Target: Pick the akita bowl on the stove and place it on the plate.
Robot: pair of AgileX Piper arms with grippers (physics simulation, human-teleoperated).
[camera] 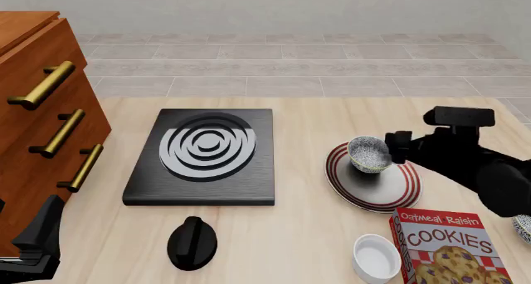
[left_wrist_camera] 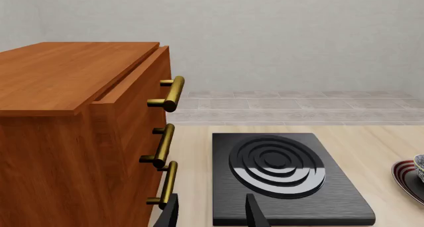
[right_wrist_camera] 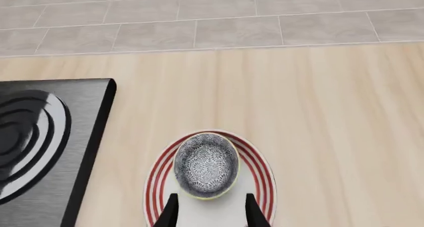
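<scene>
The akita bowl [camera: 369,154] [right_wrist_camera: 205,165] sits upright on the far-left part of the red-striped plate [camera: 390,192] [right_wrist_camera: 156,177]. My right gripper [camera: 395,150] [right_wrist_camera: 210,213] is open just beside the bowl's near-right side, with one finger [right_wrist_camera: 170,211] on each side of its near edge and not clamping it. The black stove [camera: 149,186] [left_wrist_camera: 331,207] [right_wrist_camera: 86,137] has nothing on its ring burner. My left gripper [left_wrist_camera: 212,213] [camera: 35,239] is open and empty at the table's near-left, by the cabinet's near end. The left wrist view catches only the plate's edge [left_wrist_camera: 404,175].
A wooden drawer cabinet [camera: 33,110] [left_wrist_camera: 66,113] with brass handles stands at the left. A black round knob [camera: 191,242] lies in front of the stove. A plain white bowl [camera: 376,256] and a cookies box [camera: 444,250] stand near the plate's front.
</scene>
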